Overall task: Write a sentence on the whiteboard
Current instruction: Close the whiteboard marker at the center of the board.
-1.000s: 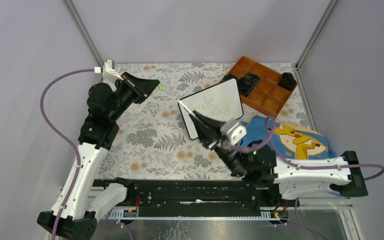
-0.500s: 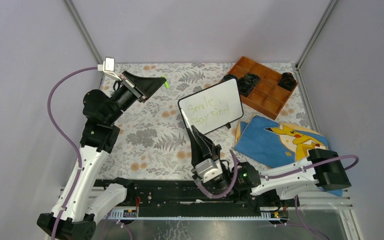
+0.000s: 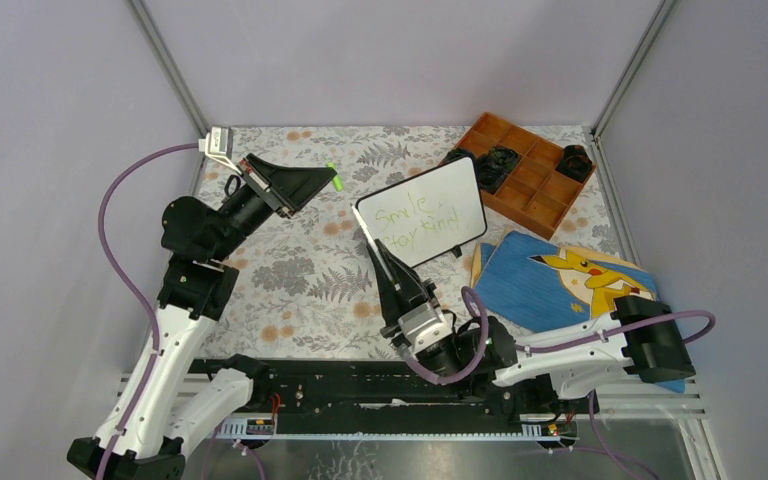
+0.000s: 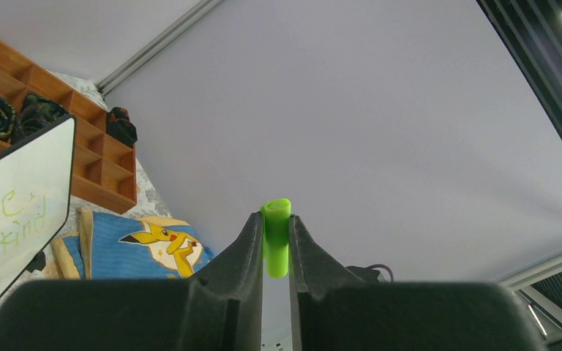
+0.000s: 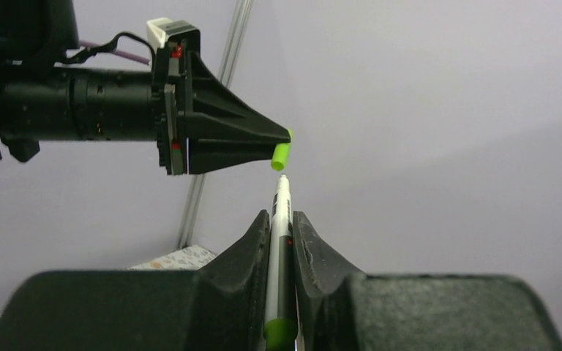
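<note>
The whiteboard stands tilted at the middle of the table, and the sentence is on it in green, in two lines. Part of the board shows at the left of the left wrist view. My left gripper is raised left of the board, shut on a green marker cap. My right gripper is shut on the white marker, which points up. Its tip sits just under the cap, with a small gap between them. From above, the marker crosses the board's left edge.
A brown wooden compartment tray with black items stands at the back right. A blue Pikachu cloth lies on the table at the right. A floral cover lies over the table. Metal frame posts rise at the back corners.
My right arm turned the marker toward the cap. My left gripper moved the cap a little to the right.
</note>
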`<state>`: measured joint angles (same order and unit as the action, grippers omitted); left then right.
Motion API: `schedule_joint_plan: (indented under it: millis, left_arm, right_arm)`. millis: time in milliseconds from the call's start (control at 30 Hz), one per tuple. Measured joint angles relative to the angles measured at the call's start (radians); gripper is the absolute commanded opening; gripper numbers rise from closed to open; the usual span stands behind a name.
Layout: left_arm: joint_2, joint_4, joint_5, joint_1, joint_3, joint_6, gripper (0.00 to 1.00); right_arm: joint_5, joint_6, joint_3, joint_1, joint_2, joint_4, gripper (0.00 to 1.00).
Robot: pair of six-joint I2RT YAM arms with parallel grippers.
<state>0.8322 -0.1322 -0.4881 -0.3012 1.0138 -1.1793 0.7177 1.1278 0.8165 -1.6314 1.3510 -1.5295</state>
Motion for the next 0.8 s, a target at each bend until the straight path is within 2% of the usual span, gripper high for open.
schedule_joint_plan:
  millis: [333,800]
  left_arm:
    - [-0.011,-0.01,0.0,-0.019,-0.001,-0.021,0.0]
    - [-0.014,-0.011,0.001,-0.027,-0.002,-0.024,0.0]
  right_arm:
    - [-0.006,-0.117,0.05,0.049,0.008,0.025,0.0]
    - [-0.006,-0.183,0.05,0.054,0.008,0.062,0.0]
